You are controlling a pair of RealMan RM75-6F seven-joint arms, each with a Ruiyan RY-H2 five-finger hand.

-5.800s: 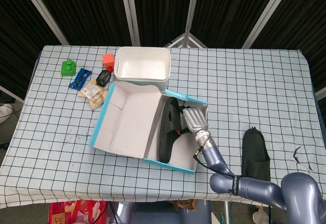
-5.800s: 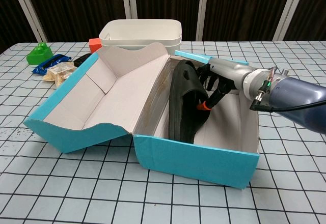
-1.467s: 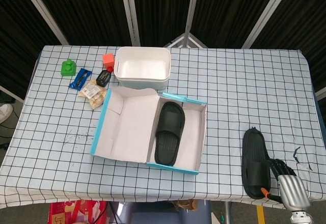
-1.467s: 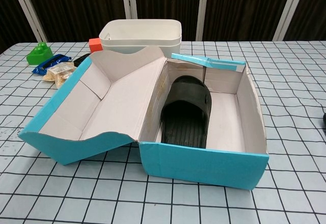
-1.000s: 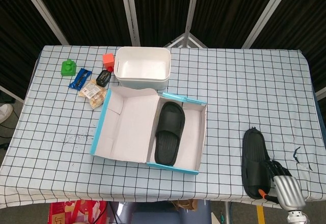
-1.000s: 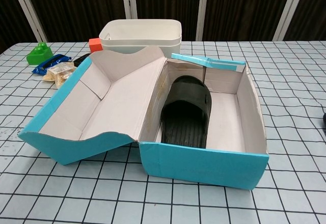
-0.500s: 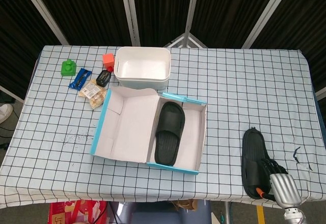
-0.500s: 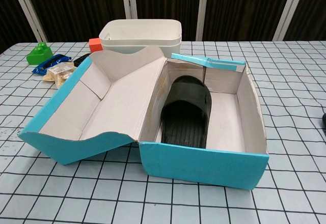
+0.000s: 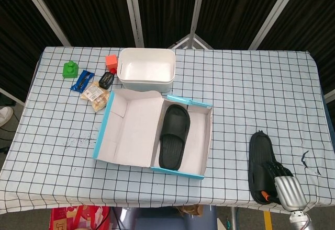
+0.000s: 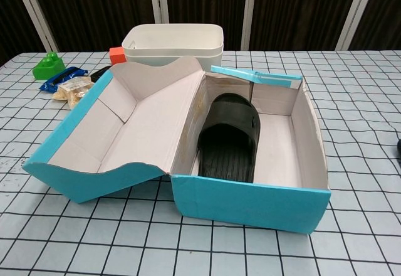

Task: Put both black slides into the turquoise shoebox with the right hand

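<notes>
The turquoise shoebox [image 9: 180,172] sits open near the table's [image 9: 235,94] front edge, its white-lined lid folded flat to the left, with one black slide [image 9: 174,136] lying sole-down along the left wall and bare cardboard floor beside it. The second black slide [image 9: 260,162], ribbed and matte, lies on the checked cloth at the front right corner, well apart from the box with open cloth between. The right hand [image 9: 285,190], silver with dark fingers, rests over that slide's near end; whether it grips cannot be told.
</notes>
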